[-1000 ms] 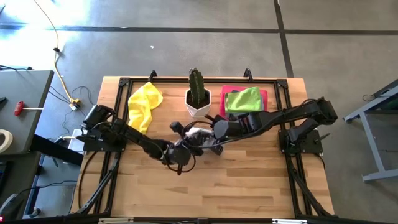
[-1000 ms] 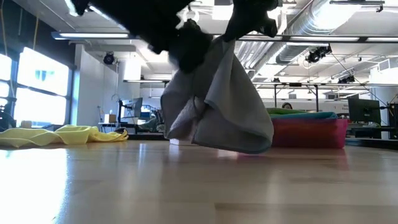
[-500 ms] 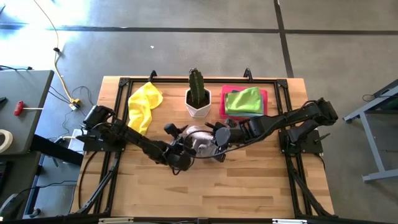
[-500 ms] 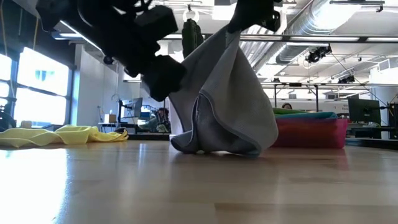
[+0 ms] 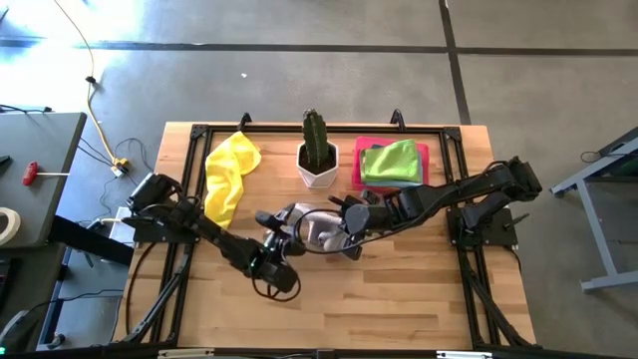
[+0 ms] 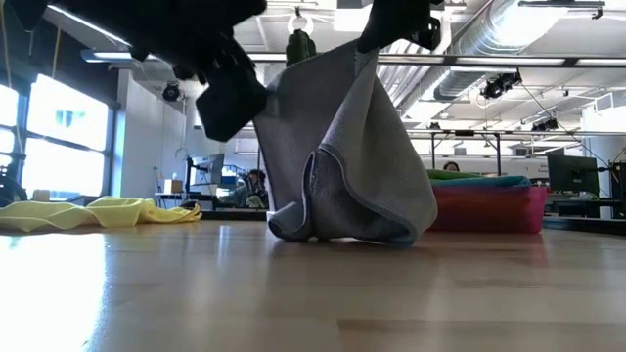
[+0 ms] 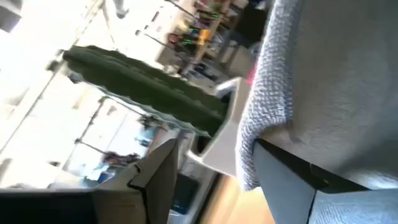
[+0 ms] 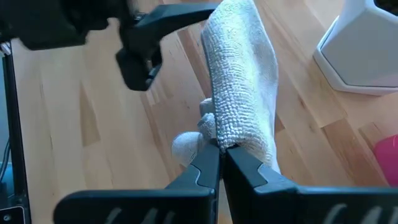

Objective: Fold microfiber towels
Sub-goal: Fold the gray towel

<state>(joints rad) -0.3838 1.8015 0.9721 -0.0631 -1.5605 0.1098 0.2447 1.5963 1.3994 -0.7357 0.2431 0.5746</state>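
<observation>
From the right wrist: right gripper (image 8: 221, 155) pinched tight on the grey towel (image 8: 244, 93). From table level: towel's lower folds resting on the table (image 6: 293, 293), just in front of the cactus pot (image 5: 318, 160). From above: left gripper (image 5: 267, 231) half open beside the towel, gripping nothing.

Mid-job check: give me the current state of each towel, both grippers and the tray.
grey towel: hanging from the right gripper, bottom bunched on the table
right gripper: shut on the grey towel's edge
left gripper: open, beside the grey towel, holding nothing
yellow towel: crumpled, unfolded, at the table's back left
green towel: lying in the pink tray
pink tray: flat on the table, back right
</observation>
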